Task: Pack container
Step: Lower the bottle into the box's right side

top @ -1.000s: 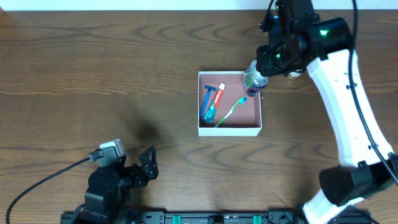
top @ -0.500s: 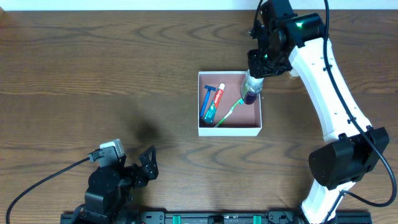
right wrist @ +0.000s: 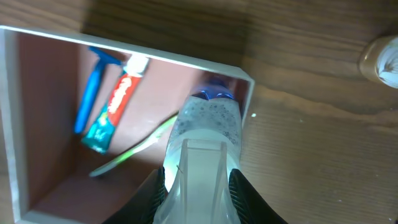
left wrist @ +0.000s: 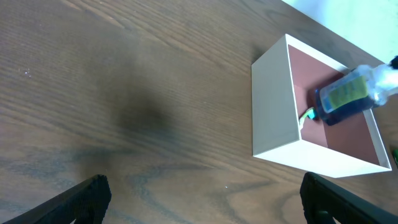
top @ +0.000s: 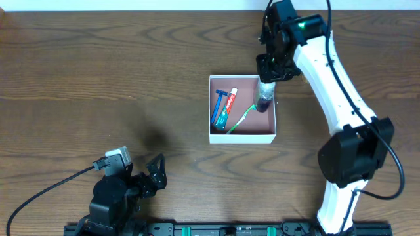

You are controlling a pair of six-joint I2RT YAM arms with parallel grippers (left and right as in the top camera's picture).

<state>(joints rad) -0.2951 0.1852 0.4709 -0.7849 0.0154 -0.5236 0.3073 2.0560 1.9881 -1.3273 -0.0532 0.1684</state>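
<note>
**Item 1, left end effector** (top: 155, 176): sitting nearest the robot's base, well above the wooden surface (top: 98, 78). Its jaws are standing wide with nothing between them. It is staying well apart from the box.

**Item 2, container** (top: 242, 137): a square, shallow box with white outer walls and a pinkish-brown floor. It is resting flat on the surface at mid-depth, right of centre. The left wrist view is showing its white side wall (left wrist: 273, 106) and part of the inside.

**Item 3, contents lying on the container floor:**
- A blue razor (top: 217, 108) is lying along the left side.
- A toothpaste tube (top: 225, 110) is lying just beside the razor, white cap toward the far wall.
- A green toothbrush (top: 240, 119) is lying diagonally, its head pointing toward the far right corner.

**Item 4, bottle** (top: 264, 99): clear, with dark bluish liquid and a pale label. It is tilting, with its lower end inside the container's far right corner, near the toothbrush head. Whether it is touching the floor cannot be told.

**Item 5, right end effector** (top: 270, 71): hanging over the container's far right corner, jaws drawn narrow and gripping the bottle's upper end.

**Item 6, pale round object** (right wrist: 382, 59): lying on the surface to the right of the container, too blurred to identify.
</note>
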